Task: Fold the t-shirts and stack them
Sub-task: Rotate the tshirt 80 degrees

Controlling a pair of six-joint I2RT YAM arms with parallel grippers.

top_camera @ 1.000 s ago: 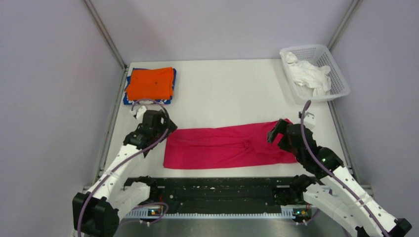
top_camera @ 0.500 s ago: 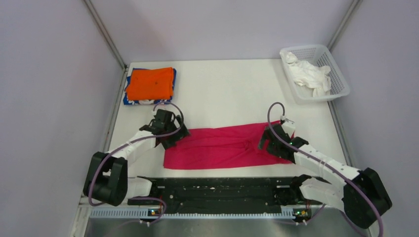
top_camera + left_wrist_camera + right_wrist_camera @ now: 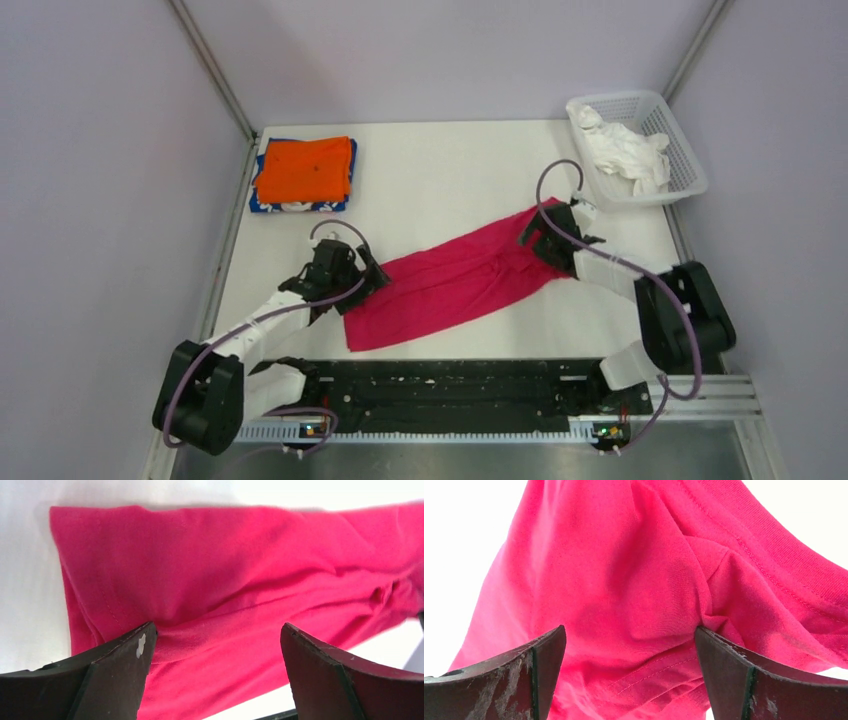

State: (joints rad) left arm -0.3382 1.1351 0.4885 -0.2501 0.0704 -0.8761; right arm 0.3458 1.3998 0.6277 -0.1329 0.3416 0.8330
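The magenta-red t-shirt (image 3: 450,285) lies folded into a long strip, slanting from near left to far right. My left gripper (image 3: 368,282) is open over its left end; the left wrist view shows the cloth (image 3: 225,580) under and between the spread jaws of that gripper (image 3: 217,632). My right gripper (image 3: 540,238) is open over the strip's far right end, with bunched cloth (image 3: 624,570) between its jaws (image 3: 630,632). The orange t-shirt (image 3: 303,168) lies folded on the blue one (image 3: 300,206) at the far left.
A white mesh basket (image 3: 690,170) holding crumpled white cloth (image 3: 628,150) stands at the far right corner. A black rail (image 3: 450,385) runs along the near edge. Metal posts and grey walls close in the left, right and back sides.
The magenta shirt has swung from lying straight across to a slant, its right end moving away from me. My right gripper moved far with it; my left gripper shifted slightly nearer and right.
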